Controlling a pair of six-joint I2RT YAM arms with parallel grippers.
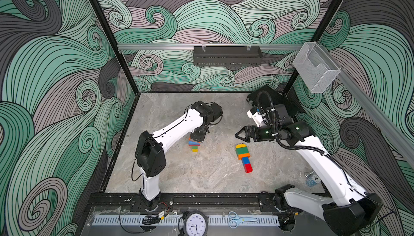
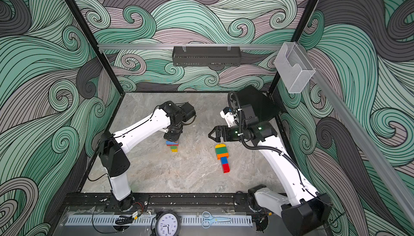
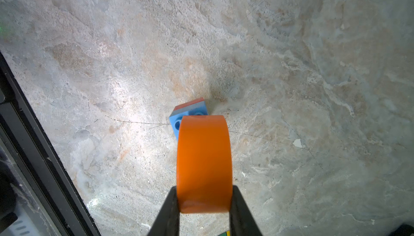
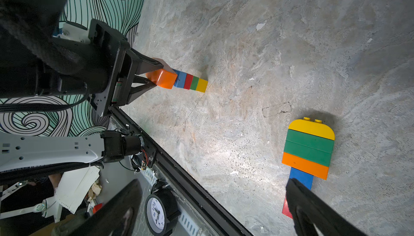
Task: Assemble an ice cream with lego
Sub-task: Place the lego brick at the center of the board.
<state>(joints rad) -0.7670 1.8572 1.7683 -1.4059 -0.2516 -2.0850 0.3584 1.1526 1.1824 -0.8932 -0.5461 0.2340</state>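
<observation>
In both top views your left claw (image 1: 197, 136) points down over a small upright tower (image 1: 194, 145) of glossy square bricks on the marbled tabletop (image 1: 179, 174); the claw hides the tower's top. Well apart lies a flat ice cream (image 1: 243, 157), yellow dome over green, orange, blue and red, with your right claw (image 1: 240, 134) just beyond it, jaws apart. In the left wrist view the claw is clamped on a smooth round-topped orange brick (image 3: 203, 163) above a studded blue brick (image 3: 179, 117); contact is unclear. In the right wrist view a dark finger (image 4: 307, 203) covers the ice cream's red end.
</observation>
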